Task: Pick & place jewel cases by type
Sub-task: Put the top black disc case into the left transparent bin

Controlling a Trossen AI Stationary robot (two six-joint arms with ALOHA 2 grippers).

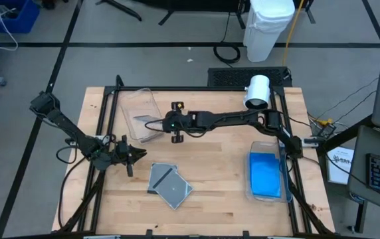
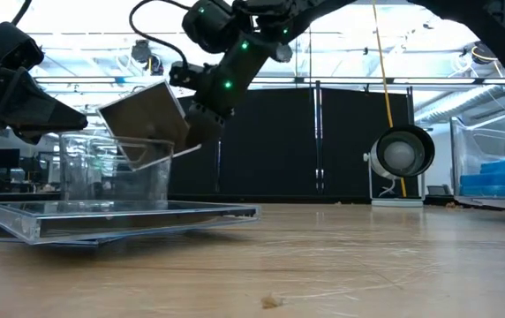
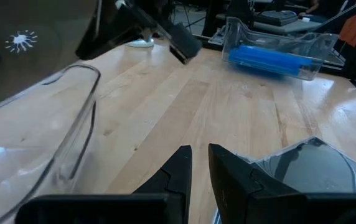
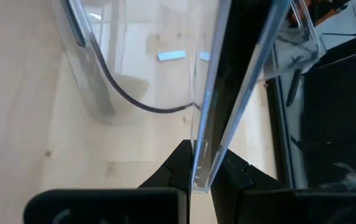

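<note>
Gripping a grey jewel case (image 2: pixel 145 124) by its edge, the right claw (image 1: pixel 165 124) holds it tilted above the clear tub (image 1: pixel 139 114). Left claw (image 1: pixel 139 155), fingers nearly together and empty, hovers beside two grey cases (image 1: pixel 169 183) on the tabletop (image 1: pixel 216 166). Blue cases (image 1: pixel 266 174) fill another tub.

Bright even overhead light, soft shadows, backlit low view, blurred wrist-view foregrounds

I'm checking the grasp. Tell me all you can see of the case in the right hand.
The case is a flat square of grey plastic with a clear front, closed. The right hand is shut on one edge, holding it tilted in the air, partly over the clear tub at the table's far left. Nothing else touches it.
</note>
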